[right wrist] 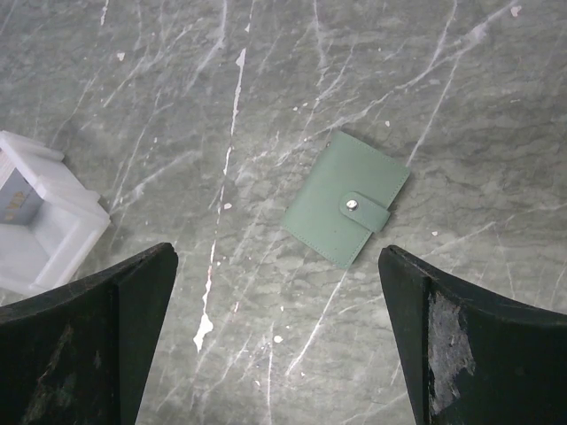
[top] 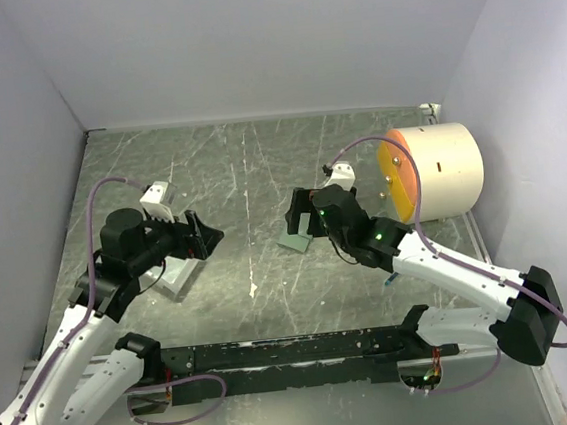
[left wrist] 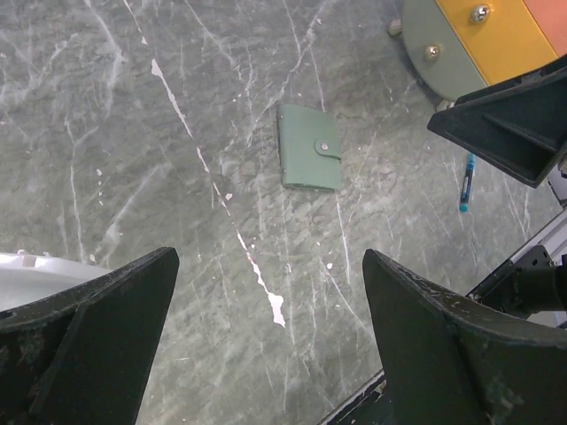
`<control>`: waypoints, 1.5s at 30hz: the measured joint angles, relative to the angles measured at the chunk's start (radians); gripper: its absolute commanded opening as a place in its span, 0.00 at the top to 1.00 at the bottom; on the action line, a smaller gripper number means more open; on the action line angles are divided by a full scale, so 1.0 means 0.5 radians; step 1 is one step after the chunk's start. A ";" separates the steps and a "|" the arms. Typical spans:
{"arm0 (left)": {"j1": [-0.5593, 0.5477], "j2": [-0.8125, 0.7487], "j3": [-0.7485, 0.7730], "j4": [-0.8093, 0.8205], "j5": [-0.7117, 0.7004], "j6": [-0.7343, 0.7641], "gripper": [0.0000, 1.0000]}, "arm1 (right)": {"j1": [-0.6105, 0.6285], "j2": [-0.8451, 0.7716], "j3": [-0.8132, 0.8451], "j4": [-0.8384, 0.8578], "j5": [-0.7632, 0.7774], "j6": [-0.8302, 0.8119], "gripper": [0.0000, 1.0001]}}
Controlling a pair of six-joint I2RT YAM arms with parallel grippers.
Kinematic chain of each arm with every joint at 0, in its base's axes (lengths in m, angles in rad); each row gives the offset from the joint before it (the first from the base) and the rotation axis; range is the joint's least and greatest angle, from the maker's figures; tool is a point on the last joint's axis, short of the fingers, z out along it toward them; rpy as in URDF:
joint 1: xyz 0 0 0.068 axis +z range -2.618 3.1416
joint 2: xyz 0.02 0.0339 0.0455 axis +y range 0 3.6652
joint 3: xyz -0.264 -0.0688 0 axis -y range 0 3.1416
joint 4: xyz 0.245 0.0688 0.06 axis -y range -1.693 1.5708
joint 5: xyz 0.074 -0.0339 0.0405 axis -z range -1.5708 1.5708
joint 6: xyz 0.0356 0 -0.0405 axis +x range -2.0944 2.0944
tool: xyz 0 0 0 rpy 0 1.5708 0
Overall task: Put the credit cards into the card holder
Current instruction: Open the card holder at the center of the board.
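Observation:
The card holder lies shut on the marble table, pale sage-green with its snap tab fastened. It also shows in the left wrist view and, partly under my right gripper, in the top view. My right gripper is open and empty, hovering above and just short of the holder. My left gripper is open and empty over bare table, to the holder's left, beside the white tray. A grey-blue flat piece with yellow print, possibly a credit card, lies in the tray. No other cards show.
The shallow white tray sits under my left gripper. A cream cylinder with an orange face stands at the right. A blue pen lies near it. My right gripper hangs mid-table. Grey walls enclose the table.

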 measured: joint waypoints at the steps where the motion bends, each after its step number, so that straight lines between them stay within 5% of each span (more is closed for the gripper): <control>1: 0.000 -0.005 0.000 0.000 -0.002 -0.001 0.03 | -0.001 0.000 0.000 0.001 0.001 0.000 0.00; 15: 0.000 -0.054 0.000 0.001 -0.053 -0.037 0.03 | -0.001 0.318 0.137 -0.035 0.057 -0.036 0.04; 24: 0.000 -0.124 -0.008 0.005 -0.050 -0.037 0.03 | -0.005 0.867 0.484 -0.199 0.164 -0.024 0.42; 32: 0.001 -0.138 -0.008 0.000 -0.054 -0.037 0.03 | -0.005 1.223 0.573 -0.375 0.243 0.044 0.60; 45: 0.001 -0.256 -0.013 0.006 -0.045 -0.037 0.03 | -0.016 1.424 0.650 -0.423 0.297 0.100 0.63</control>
